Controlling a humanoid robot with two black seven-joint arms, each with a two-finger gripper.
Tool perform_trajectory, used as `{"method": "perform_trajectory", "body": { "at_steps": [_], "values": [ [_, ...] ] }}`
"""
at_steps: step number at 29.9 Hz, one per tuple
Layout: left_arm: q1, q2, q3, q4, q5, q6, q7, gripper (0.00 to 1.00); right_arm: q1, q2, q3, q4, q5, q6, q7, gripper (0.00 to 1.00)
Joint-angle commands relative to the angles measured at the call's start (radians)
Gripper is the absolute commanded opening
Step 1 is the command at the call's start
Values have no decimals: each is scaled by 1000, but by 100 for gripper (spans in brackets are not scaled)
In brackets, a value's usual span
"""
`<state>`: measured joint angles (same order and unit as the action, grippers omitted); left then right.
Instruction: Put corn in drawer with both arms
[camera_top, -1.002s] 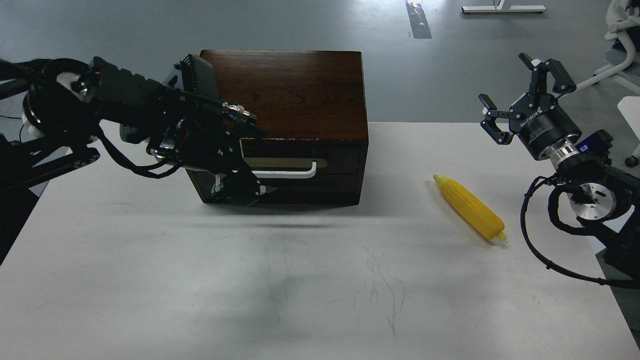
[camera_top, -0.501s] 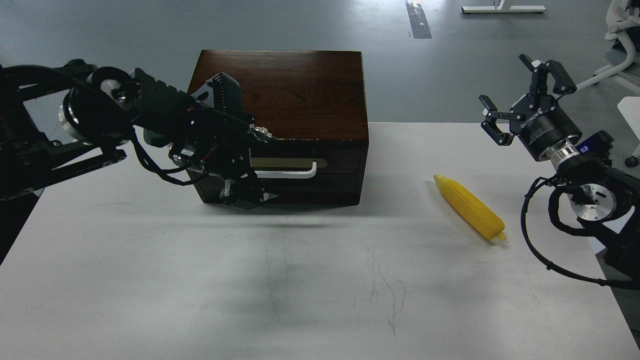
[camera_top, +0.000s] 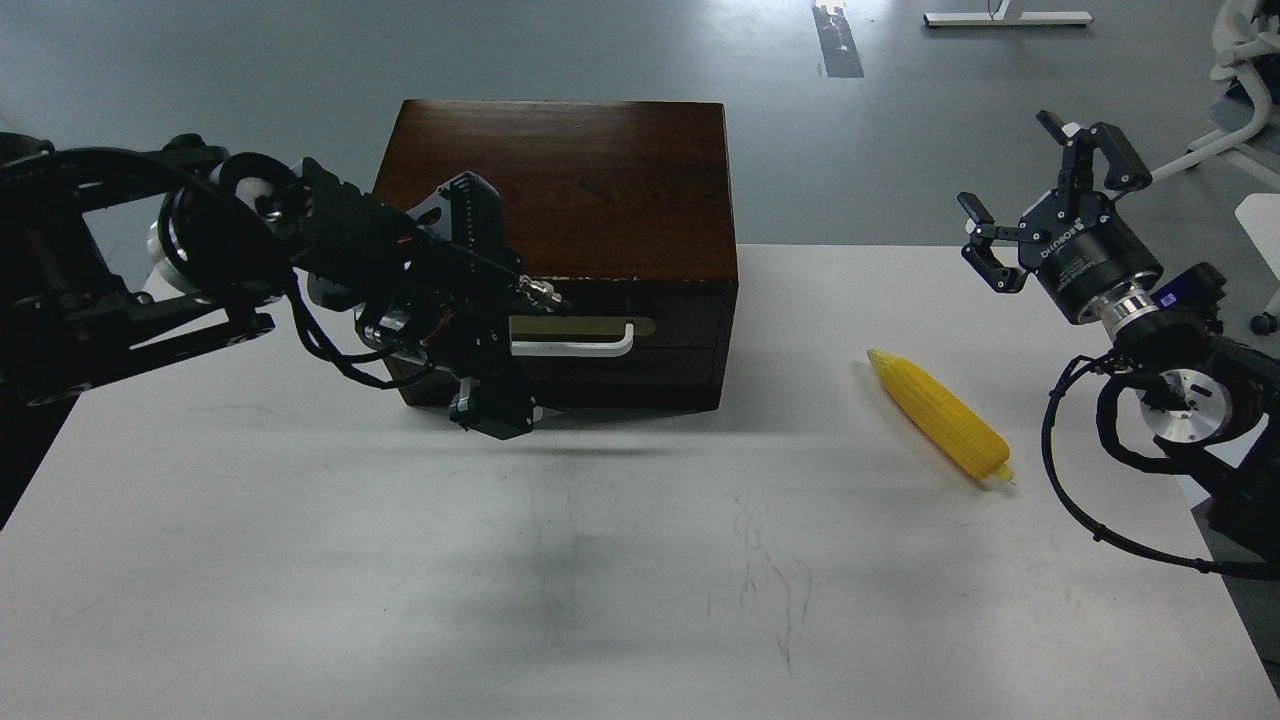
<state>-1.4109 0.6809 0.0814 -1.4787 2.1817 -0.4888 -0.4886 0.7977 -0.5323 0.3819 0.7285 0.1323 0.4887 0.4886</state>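
The corn (camera_top: 938, 416) is a bright yellow ear lying on the white table at the right, its tip pointing up-left. The drawer (camera_top: 625, 326) is the upper front of the dark brown box and looks closed, with its white bar handle (camera_top: 580, 347) on a brass-coloured plate. My left gripper (camera_top: 492, 412) hangs dark and downward at the box's front left corner, just left of and below the handle; its fingers cannot be told apart. My right gripper (camera_top: 1015, 170) is open and empty, raised above the table's right edge, up and right of the corn.
The box (camera_top: 570, 170) stands at the back middle of the table (camera_top: 600, 580). My left arm's wrist and cables (camera_top: 400, 280) cover the box's left front part. A white chair base (camera_top: 1245, 110) stands on the floor at the far right.
My left arm has moved right and slightly down, bringing its gripper closer under the handle's left end. The right arm and the corn have not moved.
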Motion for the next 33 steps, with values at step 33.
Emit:
{"method": "perform_trajectory", "body": {
  "at_steps": [33],
  "values": [
    [9, -86, 63, 104, 0, 0, 0, 98, -9, -6, -1, 2, -5, 0, 0, 100]
  ]
}}
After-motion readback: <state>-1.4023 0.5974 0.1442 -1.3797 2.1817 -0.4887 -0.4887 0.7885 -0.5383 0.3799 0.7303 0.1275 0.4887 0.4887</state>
